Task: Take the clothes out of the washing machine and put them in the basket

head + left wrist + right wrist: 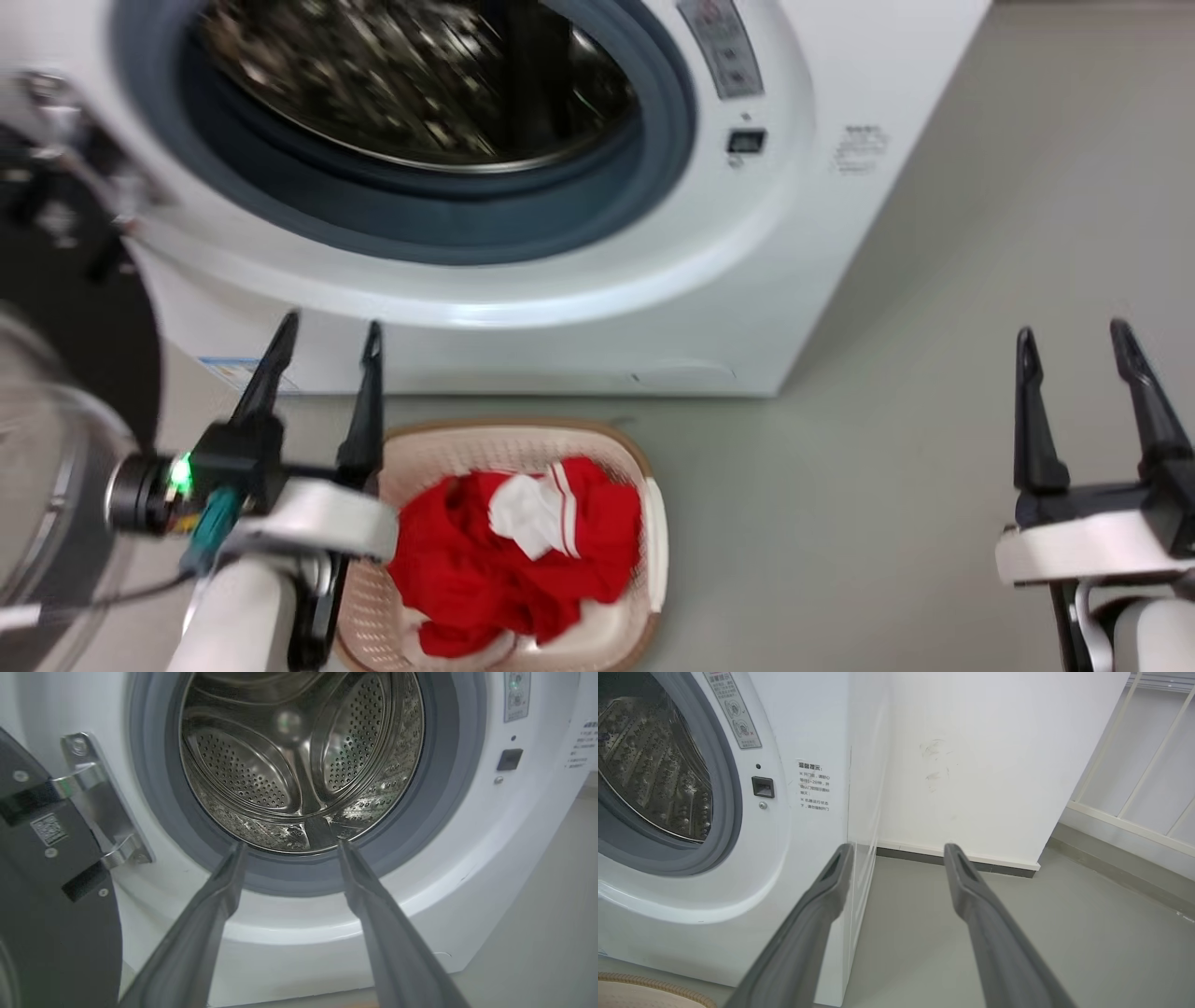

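So the clothes [509,551] sit heaped in the basket [515,429], on the floor [887,467] right in front of the washing machine [560,308]. The drum [299,756] looks like bare steel from the left wrist view.

Both grippers are spread wide and carrying nothing. The left gripper [331,324] hangs by the basket's left edge, and the right gripper [1072,329] is well off to the side.

Handling-wise, I'd guess the red fabric is light, floppy and not fragile. Can't tell if it's damp. I'd pinch a raised fold near the white piece [523,513], deep enough that it doesn't slip out.
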Available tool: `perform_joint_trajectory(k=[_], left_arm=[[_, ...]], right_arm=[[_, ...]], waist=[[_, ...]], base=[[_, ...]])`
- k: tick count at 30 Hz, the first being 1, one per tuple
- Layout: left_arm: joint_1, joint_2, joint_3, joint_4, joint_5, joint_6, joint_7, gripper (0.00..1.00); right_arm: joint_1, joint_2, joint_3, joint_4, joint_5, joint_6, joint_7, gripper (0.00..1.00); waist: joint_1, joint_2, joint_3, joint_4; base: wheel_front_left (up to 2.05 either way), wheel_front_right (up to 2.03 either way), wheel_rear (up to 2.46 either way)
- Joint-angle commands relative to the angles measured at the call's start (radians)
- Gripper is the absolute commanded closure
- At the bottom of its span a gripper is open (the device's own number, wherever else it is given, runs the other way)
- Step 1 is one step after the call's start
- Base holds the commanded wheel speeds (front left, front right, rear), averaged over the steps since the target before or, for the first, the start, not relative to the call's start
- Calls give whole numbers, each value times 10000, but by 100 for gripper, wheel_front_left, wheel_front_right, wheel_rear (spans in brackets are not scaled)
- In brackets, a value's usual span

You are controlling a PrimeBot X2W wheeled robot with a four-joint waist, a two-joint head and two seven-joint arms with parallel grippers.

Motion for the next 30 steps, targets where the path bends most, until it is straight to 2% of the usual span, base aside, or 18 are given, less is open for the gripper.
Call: perform_joint_trajectory(k=[1,5,12,21,30], left_arm=[[498,-202,251,-306,70,67,-22,0],[1447,-594,924,-1070,161,36,-24,0],[2589,-1005,1375,-1560,607,-129,-24,0],[3569,-1578,1410,-1728,1186,8,-24,0],[3601,-1711,1448,-1649,1595,68,-24,0]], right_arm=[[259,-1,15,14,120,-11,-20,0],[677,1,75,48,192,-11,-20,0],[1274,2,351,-28,362,-11,-20,0],[1920,2,622,-45,619,-11,-20,0],[1921,1,767,3,686,-11,-20,0]], waist=[[4,0,-819,552],[4,0,-1358,659],[4,0,-2023,514],[4,0,-2526,112],[4,0,-2714,-83]], base=[[0,0,0],[0,0,0],[0,0,0],[0,0,0],[0,0,0]])
